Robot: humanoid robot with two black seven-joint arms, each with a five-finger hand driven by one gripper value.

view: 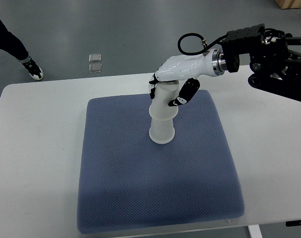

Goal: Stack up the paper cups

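White desk (pixel 36 148), carrying blue mat (pixel 155 188). Upside-down stack of paper cups (pixel 163 116) on the mat's far half. Right hand (pixel 182 69) atop it, fingers (pixel 186 93) curled around the upper cup. Person's shoe (pixel 32 69) on floor beyond.

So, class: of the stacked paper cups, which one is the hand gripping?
The top cup: the right hand wraps it, while the bottom cup rests untouched.
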